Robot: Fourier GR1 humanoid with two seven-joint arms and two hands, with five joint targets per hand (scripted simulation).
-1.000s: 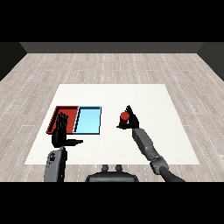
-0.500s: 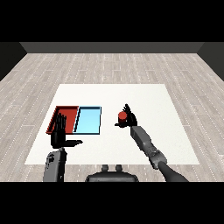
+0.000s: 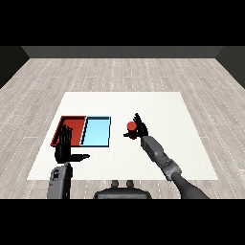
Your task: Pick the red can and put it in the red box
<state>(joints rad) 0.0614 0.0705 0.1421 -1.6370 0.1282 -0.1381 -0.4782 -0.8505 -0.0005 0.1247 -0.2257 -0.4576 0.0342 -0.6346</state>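
Red can (image 3: 131, 126) stands beside the open right robot hand (image 3: 139, 128), whose black fingers are not yet curled round it just right of the light blue tray (image 3: 97, 131), so the pick isn't done yet and closing the fingers on the can is the step in hand. The red tray lies beyond the blue one on the white table (image 3: 158, 107), but the next move calls for closing the right hand round the can and lifting it before any leftward sweep across the blue tray. Near the red tray's front corner, the left robot hand (image 3: 64, 146) stands with straight fingers, grasping nothing.
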